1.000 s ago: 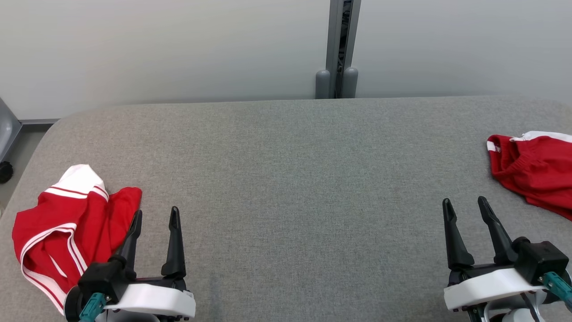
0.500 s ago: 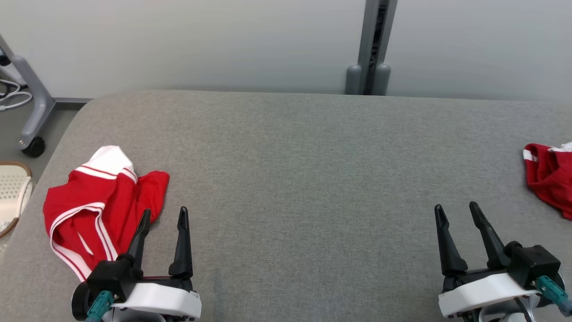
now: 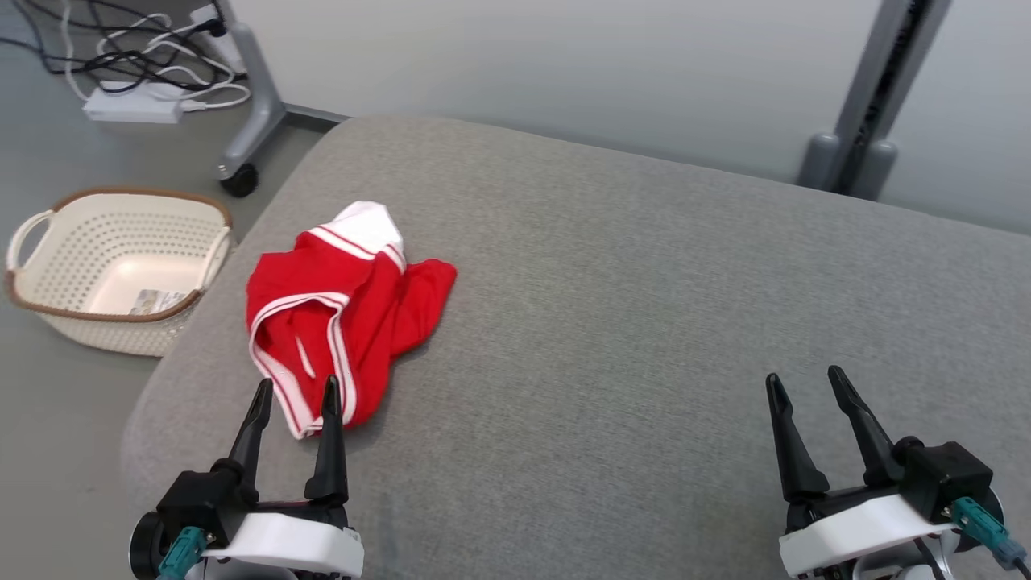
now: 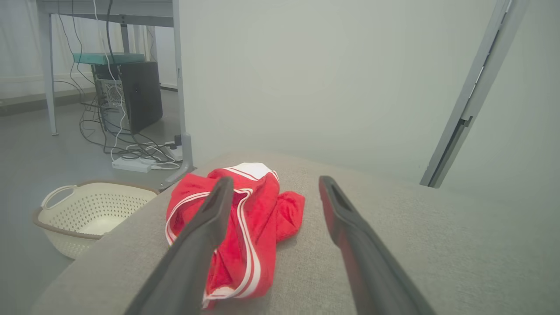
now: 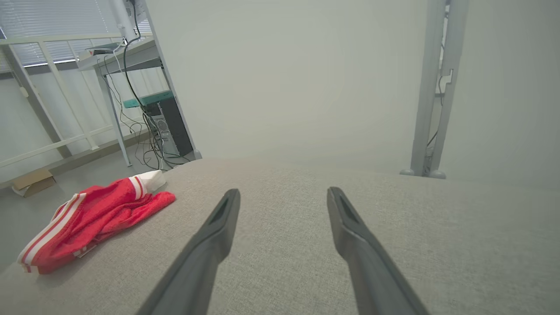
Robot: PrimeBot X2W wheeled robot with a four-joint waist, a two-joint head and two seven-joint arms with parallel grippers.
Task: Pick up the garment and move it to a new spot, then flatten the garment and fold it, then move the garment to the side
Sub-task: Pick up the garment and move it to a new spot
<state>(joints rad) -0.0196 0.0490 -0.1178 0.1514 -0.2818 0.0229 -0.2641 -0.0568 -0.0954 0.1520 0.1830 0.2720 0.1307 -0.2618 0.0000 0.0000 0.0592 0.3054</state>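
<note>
- Head view: crumpled red, white-striped garment (image 3: 338, 314) on grey fabric surface (image 3: 644, 282).
- Left gripper (image 3: 296, 385) spread wide, empty, at garment's near edge.
- Right gripper (image 3: 803, 374) spread wide, empty, well apart.

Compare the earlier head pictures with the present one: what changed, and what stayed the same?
The head camera has swung to the robot's left, bringing a cream basket on the floor into view. The red garment lies crumpled, untouched. Left gripper and right gripper stay open, empty.
</note>
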